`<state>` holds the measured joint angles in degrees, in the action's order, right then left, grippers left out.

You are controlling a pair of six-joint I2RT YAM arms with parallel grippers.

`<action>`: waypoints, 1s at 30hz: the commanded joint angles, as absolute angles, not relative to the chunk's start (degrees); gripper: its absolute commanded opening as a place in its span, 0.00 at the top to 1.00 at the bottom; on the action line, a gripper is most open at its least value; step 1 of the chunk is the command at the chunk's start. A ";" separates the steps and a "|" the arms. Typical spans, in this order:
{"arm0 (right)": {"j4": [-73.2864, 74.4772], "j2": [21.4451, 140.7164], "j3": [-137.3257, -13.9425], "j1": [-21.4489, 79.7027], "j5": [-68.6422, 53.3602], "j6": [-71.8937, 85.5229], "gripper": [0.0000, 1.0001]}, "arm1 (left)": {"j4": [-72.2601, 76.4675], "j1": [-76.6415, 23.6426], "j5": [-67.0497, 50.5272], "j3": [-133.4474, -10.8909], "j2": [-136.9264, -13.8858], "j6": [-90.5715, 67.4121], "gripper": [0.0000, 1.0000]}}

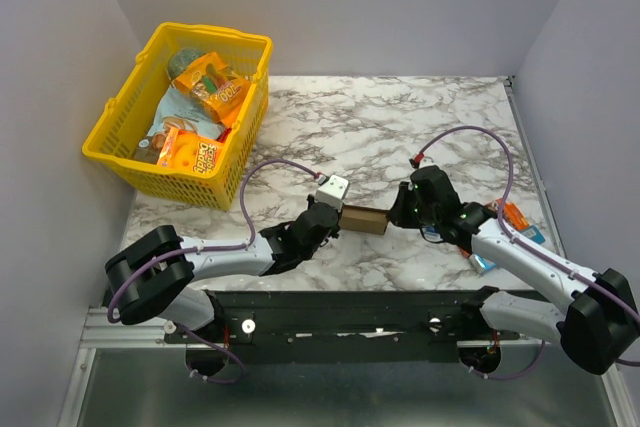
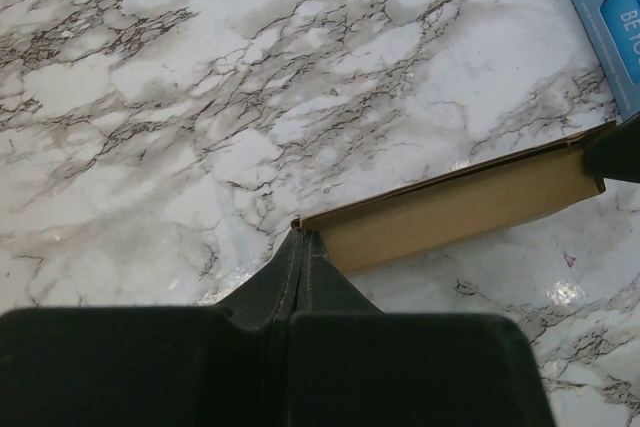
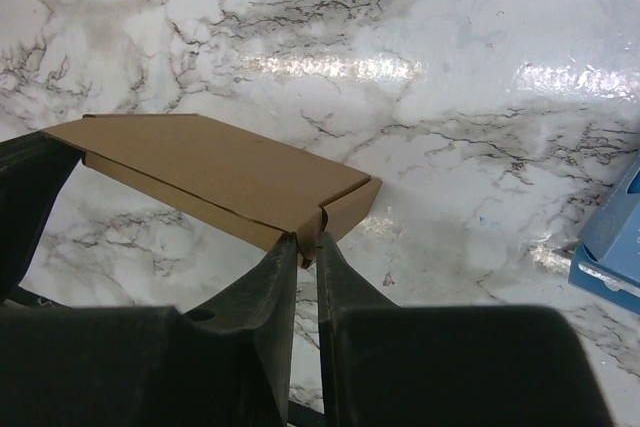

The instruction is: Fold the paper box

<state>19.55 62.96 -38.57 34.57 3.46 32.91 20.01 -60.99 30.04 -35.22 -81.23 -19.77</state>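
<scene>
Brown paper box (image 1: 364,219), left tool (image 2: 300,232) and right tool (image 3: 307,242) clamped on its ends

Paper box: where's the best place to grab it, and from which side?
The paper box is flat and slim, so pinch a short end wall, coming in low along its length; the broad top looks too wide to span. The right tool sits at such a corner.
</scene>
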 commanded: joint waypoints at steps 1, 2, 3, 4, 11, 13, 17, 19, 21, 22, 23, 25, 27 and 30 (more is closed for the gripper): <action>18.90 63.20 -40.34 34.98 2.72 33.04 0.83 | 9.23 -61.70 27.33 -33.05 -84.02 -20.30 1.00; 18.90 62.85 -40.25 34.98 2.90 33.31 0.86 | 9.23 -61.79 27.33 -33.05 -84.11 -20.22 1.00; 18.90 62.58 -40.25 34.98 3.07 33.48 0.89 | 9.23 -61.79 27.33 -32.96 -84.02 -20.21 1.00; 18.90 62.49 -40.43 34.98 3.08 33.57 0.89 | 9.23 -61.79 27.33 -32.96 -84.02 -20.21 1.00; 20.57 62.84 -41.31 34.98 4.13 33.93 0.88 | 9.23 -61.79 27.25 -32.96 -83.85 -20.21 1.00; 20.57 62.84 -41.22 34.98 4.39 34.19 0.93 | 9.23 -61.79 27.25 -32.96 -83.85 -20.30 1.00; 20.39 63.02 -41.05 35.07 4.04 34.54 1.00 | 9.23 -61.79 27.25 -32.96 -83.94 -20.30 1.00; 19.95 63.02 -40.70 35.07 3.52 35.06 0.99 | 9.23 -61.70 27.16 -33.05 -84.02 -20.22 1.00; 19.78 63.19 -40.26 35.16 3.78 35.33 1.00 | 9.23 -61.79 27.16 -33.13 -84.11 -20.21 1.00; 19.86 63.28 -39.91 35.42 4.04 35.51 1.00 | 9.23 -61.79 27.07 -33.13 -84.20 -20.13 1.00; 20.12 63.46 -39.73 35.59 4.30 35.68 1.00 | 9.14 -61.79 27.07 -33.13 -84.11 -20.13 1.00; 20.65 63.63 -39.38 36.03 4.74 36.21 1.00 | 9.14 -61.79 27.07 -33.14 -84.20 -20.13 1.00; 21.18 63.72 -38.85 36.65 5.79 36.74 1.00 | 9.14 -61.79 27.07 -33.13 -84.20 -20.13 1.00; 23.20 63.63 -38.58 38.05 8.25 37.70 0.99 | 9.14 -61.79 27.07 -33.13 -84.29 -20.21 1.00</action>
<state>20.34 63.13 -39.22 36.25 4.91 35.77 20.01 -60.99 30.02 -35.22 -81.23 -19.77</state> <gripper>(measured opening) 0.010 0.007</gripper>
